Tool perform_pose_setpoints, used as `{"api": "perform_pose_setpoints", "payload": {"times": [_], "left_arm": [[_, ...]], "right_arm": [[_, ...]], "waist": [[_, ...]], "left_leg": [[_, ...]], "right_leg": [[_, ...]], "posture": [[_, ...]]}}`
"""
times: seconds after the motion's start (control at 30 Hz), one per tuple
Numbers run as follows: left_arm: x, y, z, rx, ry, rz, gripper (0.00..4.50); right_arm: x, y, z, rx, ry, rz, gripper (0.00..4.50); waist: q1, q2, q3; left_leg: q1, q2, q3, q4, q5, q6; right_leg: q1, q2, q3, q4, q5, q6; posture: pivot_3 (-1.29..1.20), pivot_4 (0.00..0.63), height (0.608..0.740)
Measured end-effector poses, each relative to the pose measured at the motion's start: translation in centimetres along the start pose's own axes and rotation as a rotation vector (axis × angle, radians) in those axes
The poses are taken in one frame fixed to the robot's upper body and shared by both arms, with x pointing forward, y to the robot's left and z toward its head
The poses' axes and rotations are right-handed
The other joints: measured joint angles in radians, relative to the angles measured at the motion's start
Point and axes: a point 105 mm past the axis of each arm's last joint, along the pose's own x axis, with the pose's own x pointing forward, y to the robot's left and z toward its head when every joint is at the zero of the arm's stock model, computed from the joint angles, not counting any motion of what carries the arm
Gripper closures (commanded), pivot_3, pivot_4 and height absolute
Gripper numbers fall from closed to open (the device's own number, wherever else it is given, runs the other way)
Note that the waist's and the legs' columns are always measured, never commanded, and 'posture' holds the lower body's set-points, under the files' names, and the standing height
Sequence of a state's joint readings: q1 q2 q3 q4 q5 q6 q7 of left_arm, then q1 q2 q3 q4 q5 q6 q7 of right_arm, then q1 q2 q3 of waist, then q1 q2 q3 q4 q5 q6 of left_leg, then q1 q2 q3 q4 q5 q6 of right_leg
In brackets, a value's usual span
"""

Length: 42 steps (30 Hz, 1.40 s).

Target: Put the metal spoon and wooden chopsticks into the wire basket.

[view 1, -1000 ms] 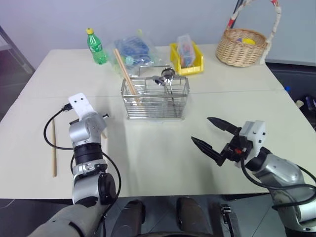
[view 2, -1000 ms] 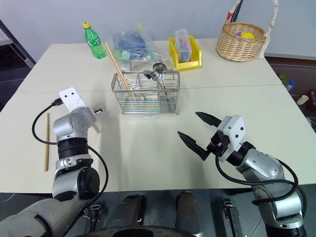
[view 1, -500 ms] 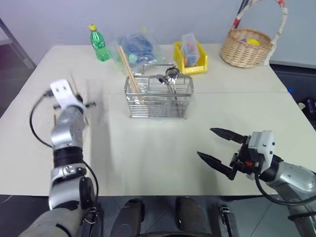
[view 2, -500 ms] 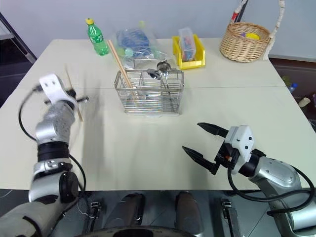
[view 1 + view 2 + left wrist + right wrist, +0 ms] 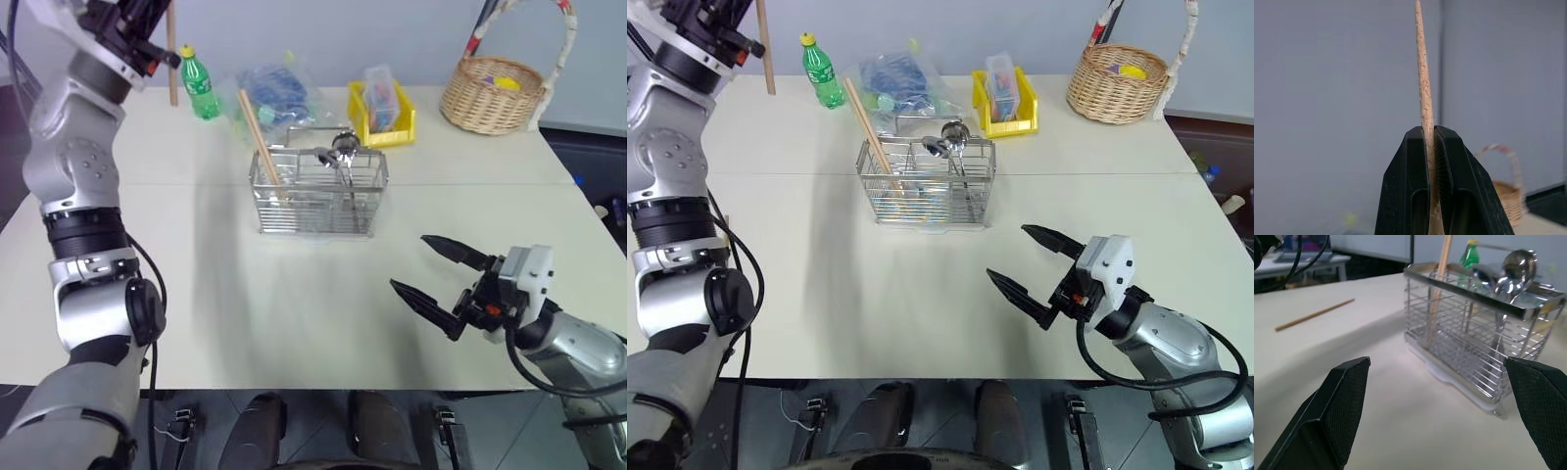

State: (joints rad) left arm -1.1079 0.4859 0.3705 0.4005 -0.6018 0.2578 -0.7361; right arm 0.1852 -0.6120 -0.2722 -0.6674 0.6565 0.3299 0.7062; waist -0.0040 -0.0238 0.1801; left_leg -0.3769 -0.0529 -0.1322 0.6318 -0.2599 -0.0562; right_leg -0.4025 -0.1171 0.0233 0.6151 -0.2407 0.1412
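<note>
The left gripper [image 5: 1430,142] is raised, clenched on a chopstick [image 5: 1423,88], while the right gripper [image 5: 441,279] hangs spread wide near the wire basket [image 5: 318,194].

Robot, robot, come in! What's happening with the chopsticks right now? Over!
Left gripper shut on one chopstick, held high. Right gripper open. Two other chopsticks and spoons in wire basket. One chopstick on table. Nothing blocking.

Even bright light, soft shadows; wrist views' bg blurry.
</note>
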Motion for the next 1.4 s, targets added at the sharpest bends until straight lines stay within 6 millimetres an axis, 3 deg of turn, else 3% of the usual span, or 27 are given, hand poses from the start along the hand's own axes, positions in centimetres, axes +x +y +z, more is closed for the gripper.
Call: {"api": "perform_pose_setpoints", "payload": {"times": [0.13,0.33,0.5,0.63,0.93,1.2,1.4], "left_arm": [[1.2,-2.1,-1.6,-0.127,-0.026,-0.1,4.46],[3.2,-6.2,-7.0,-0.329,0.009,-0.176,4.46],[3.2,-8.5,-9.9,-0.398,0.045,-0.21,4.46],[2.2,-8.0,-10.5,-0.396,0.061,-0.166,4.46],[-0.5,-6.7,-9.2,-0.309,0.064,-0.066,4.46],[-2.8,-6.2,-11.4,-0.212,0.093,0.039,4.46],[-3.2,-6.0,-12.6,-0.135,0.088,0.075,4.46]], "right_arm": [[-0.3,-1.0,0.7,0.023,-0.024,-0.07,0.0],[-0.5,-1.2,1.9,0.012,-0.065,-0.127,0.0],[-0.6,-1.2,1.8,0.019,-0.069,-0.172,0.0],[-0.6,-1.3,1.7,0.02,-0.067,-0.193,0.0],[0.5,-1.8,2.2,0.028,-0.116,-0.195,0.0],[1.2,-2.7,2.6,0.072,-0.149,-0.223,0.0],[1.3,-2.8,2.4,0.081,-0.147,-0.235,0.0]], "waist": [[-0.001,0.0,0.0],[-0.005,-0.001,0.0],[-0.013,0.0,0.001],[-0.01,0.0,0.001],[-0.007,0.0,0.001],[-0.005,0.0,0.001],[-0.005,0.0,0.0]], "left_leg": [[0.001,0.0,0.0,0.001,0.0,0.0],[0.001,0.0,0.0,0.001,0.0,0.001],[0.002,0.0,0.0,0.0,-0.001,0.002],[0.002,0.0,0.0,0.0,-0.001,0.002],[0.002,0.0,0.0,0.001,-0.001,0.002],[0.001,0.0,0.0,0.0,-0.001,0.002],[0.002,0.0,0.0,0.0,-0.001,0.002]], "right_leg": [[0.002,0.0,0.0,0.0,0.0,0.0],[0.002,0.0,0.0,0.0,0.0,0.0],[0.001,0.0,0.0,0.0,0.0,0.0],[0.001,0.0,0.0,0.0,0.0,0.0],[0.002,0.0,0.0,0.0,0.0,0.0],[0.002,0.0,0.0,-0.001,0.0,0.0],[0.002,0.0,0.0,0.0,0.0,0.0]], "posture": [[0.0,0.15,0.74],[0.0,0.15,0.74],[0.0,0.15,0.74],[0.0,0.15,0.74],[0.0,0.15,0.74],[0.0,0.15,0.74],[0.0,0.15,0.74]]}}
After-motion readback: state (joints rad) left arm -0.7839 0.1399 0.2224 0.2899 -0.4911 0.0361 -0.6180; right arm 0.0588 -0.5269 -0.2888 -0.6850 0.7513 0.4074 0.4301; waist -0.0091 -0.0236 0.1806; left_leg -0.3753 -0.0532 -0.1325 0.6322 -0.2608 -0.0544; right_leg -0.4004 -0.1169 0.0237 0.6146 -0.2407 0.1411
